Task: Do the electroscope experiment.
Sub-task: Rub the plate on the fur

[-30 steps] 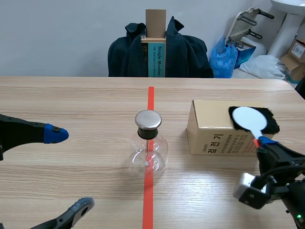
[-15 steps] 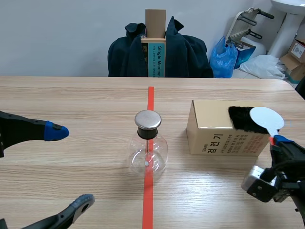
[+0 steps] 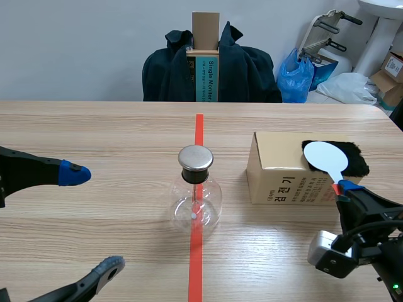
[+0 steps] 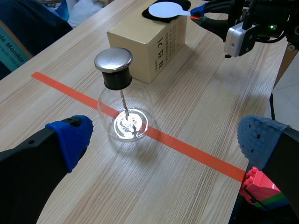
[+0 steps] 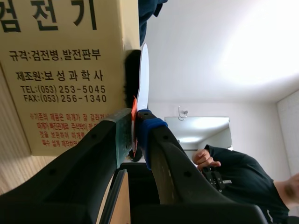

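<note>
A glass electroscope flask [image 3: 196, 200] with a metal cap [image 3: 196, 158] stands on the tape line at mid table. To its right sits a cardboard box [image 3: 280, 173] with a black fur cloth [image 3: 354, 161] on top. My right gripper [image 3: 343, 187] is shut on the red handle of a white disc paddle [image 3: 325, 156], whose disc lies against the fur. The right wrist view shows the disc [image 5: 143, 74] edge-on against the fur [image 5: 129, 77], with the handle between the fingers [image 5: 154, 135]. My left gripper [image 4: 163, 140] stands open, wide apart, just short of the flask [image 4: 125, 112].
An orange-red tape line [image 3: 197, 258] runs down the table's middle. Behind the table stands a chair with a dark jacket [image 3: 245, 69] and an upright box [image 3: 205, 56]. A blue bag [image 3: 296, 75] lies at the back right. Small coloured bricks [image 4: 261, 186] show beside my left finger.
The right gripper slid the disc paddle to the right across the fur, then back to the left near where it started. The left arm and flask have not moved.
</note>
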Robot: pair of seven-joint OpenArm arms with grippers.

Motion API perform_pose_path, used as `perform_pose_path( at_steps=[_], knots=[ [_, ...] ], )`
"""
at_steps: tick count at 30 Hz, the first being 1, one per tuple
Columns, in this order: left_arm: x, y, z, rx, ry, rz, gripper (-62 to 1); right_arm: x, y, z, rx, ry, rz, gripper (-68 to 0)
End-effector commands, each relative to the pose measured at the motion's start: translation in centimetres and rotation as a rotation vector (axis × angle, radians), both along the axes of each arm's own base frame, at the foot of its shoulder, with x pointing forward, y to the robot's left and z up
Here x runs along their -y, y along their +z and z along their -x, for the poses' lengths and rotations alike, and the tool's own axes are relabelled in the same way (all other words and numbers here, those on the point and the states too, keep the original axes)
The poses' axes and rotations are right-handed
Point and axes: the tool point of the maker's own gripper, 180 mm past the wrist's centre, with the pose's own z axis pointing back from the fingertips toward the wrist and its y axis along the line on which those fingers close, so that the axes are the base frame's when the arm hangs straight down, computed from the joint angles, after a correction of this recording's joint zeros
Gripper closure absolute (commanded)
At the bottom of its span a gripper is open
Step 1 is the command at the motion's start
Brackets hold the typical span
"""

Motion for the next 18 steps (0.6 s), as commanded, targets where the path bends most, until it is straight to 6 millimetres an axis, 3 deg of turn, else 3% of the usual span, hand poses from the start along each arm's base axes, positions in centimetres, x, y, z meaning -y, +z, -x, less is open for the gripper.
perform_pose_path(
  at_steps=[1, 11, 18],
  knots=[
    [0.3, 0.7, -0.1, 0.008, 0.007, 0.035, -62.3, 0.8, 2.2, -1.0, 0.074, -0.008, 0.022, -0.7],
    [0.3, 0.6, -0.1, 0.008, 0.008, 0.035, -62.3, 1.6, 10.2, -2.7, 0.299, -0.016, 0.082, -0.7],
    [0.3, 0.6, -0.1, 0.008, 0.009, 0.035, -62.3, 1.8, 18.3, -2.7, 0.52, -0.013, 0.04, -0.7]
  ],
)
